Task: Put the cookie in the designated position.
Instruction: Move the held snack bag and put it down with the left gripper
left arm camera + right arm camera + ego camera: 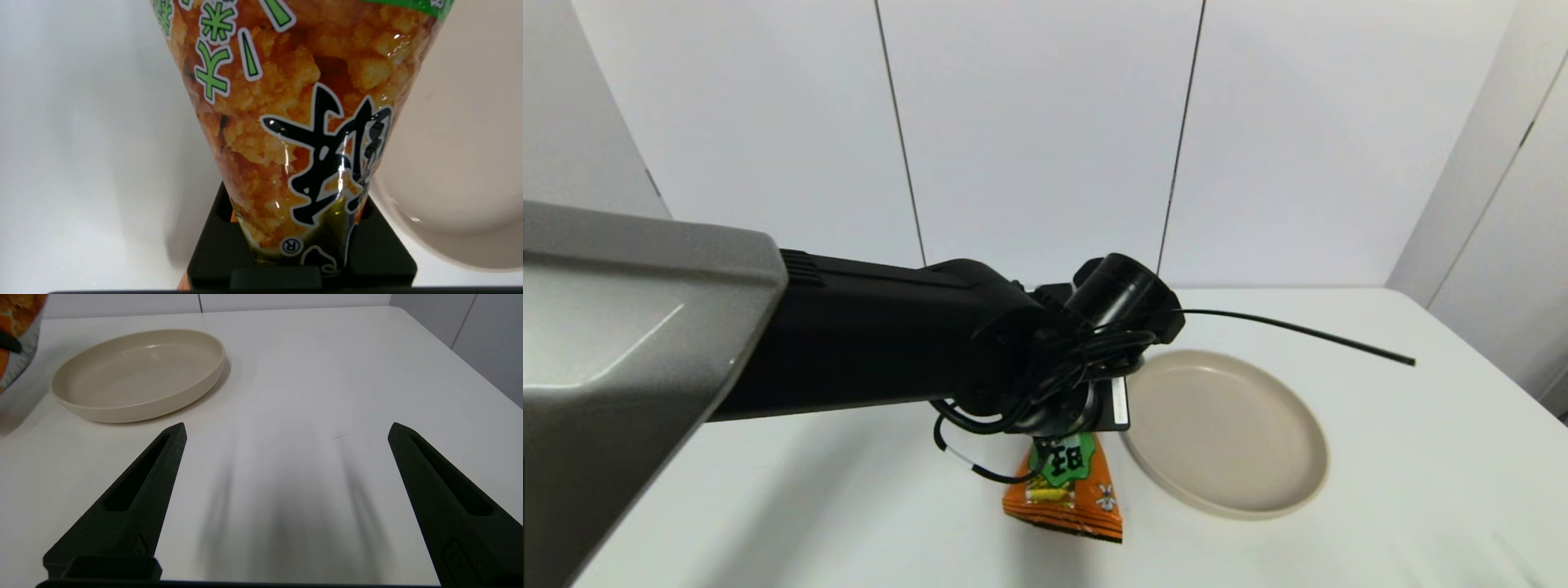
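Left arm [866, 343]: black forearm with a grey upper casing, reaching in from the robot's left across the near part of the white surface [1421, 490]; loose black cables at the wrist, one cable end sticking out to the right over the plate.

Left gripper [1049, 445]: pointing down at the end of that arm, fingers clenched on the top of the packet. In the left wrist view the packet's narrow end sits pinched between the black finger blocks [220, 249].

Cookie [1068, 488]: small crinkly orange foil packet, green patch with black Chinese characters, pictured snacks on the front. Hangs from the left gripper with its wide sealed edge lowest, just to the left of the plate. Whether that lower edge touches the surface cannot be told.

Plate [1303, 482]: round, beige, shallow with a raised rim, lying flat right of centre, nothing in it.

Right gripper [286, 433]: low over the surface on the robot's right, well apart from the plate; fingers [135, 506] spread wide, grasping nothing.

Back wall [1045, 122]: white panels with dark vertical seams.
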Controlling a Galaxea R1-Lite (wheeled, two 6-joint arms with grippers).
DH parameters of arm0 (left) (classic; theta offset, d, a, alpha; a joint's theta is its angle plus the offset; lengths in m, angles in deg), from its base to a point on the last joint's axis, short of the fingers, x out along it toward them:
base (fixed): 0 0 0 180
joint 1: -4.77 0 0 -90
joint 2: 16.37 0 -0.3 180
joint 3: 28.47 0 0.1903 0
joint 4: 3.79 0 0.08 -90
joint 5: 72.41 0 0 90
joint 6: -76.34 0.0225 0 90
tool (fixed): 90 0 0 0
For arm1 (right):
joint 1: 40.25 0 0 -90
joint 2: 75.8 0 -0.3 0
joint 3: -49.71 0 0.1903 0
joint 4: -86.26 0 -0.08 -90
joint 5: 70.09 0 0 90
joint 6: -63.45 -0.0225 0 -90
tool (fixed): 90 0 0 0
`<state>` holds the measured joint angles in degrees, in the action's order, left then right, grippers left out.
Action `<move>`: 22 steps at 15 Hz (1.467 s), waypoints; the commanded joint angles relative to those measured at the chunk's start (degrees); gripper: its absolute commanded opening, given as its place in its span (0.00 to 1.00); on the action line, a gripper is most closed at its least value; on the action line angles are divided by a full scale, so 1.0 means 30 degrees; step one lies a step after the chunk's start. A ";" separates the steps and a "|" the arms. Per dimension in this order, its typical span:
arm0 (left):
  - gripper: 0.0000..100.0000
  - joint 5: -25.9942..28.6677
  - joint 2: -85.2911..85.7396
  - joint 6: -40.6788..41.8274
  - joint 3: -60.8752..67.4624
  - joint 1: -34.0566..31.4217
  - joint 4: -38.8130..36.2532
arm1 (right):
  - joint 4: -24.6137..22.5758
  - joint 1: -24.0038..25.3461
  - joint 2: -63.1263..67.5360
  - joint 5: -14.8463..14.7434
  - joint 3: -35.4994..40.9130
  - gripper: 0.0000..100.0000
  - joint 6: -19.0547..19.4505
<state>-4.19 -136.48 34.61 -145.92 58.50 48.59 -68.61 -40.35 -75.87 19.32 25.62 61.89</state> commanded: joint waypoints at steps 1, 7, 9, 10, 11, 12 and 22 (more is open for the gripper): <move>0.00 0.0050 -0.1798 -0.0065 -0.1894 -0.0330 0.0495 | 0.0001 0.0003 -0.0005 -0.0006 0.0009 1.00 -0.0007; 1.00 0.0050 -0.2208 0.0316 -0.2919 -0.1033 0.0641 | 0.0001 0.0003 -0.0005 -0.0006 0.0009 1.00 0.0051; 1.00 0.0021 -0.1739 0.0579 -0.2802 -0.1209 0.1344 | 0.0001 0.0003 -0.0005 -0.0006 0.0009 1.00 -0.0007; 1.00 0.0050 -0.1417 0.0726 -0.2773 -0.1209 0.1813 | 0.0001 0.0003 -0.0005 -0.0006 0.0009 1.00 0.0051; 1.00 0.0050 -0.0948 0.1048 -0.2626 -0.1179 0.2341 | 0.0001 0.0003 -0.0005 -0.0006 0.0009 1.00 -0.0007; 1.00 0.0080 -0.0245 0.1605 -0.2275 -0.1179 0.2985 | 0.0001 0.0003 -0.0005 -0.0006 0.0009 1.00 -0.0007; 1.00 0.4504 0.9364 0.6878 1.0821 -0.1736 -0.2288 | 0.0001 0.0003 -0.0005 -0.0006 0.0009 1.00 -0.0007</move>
<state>8.71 -119.56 48.48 -125.33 55.44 52.45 -68.61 -40.35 -75.87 19.29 25.62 61.97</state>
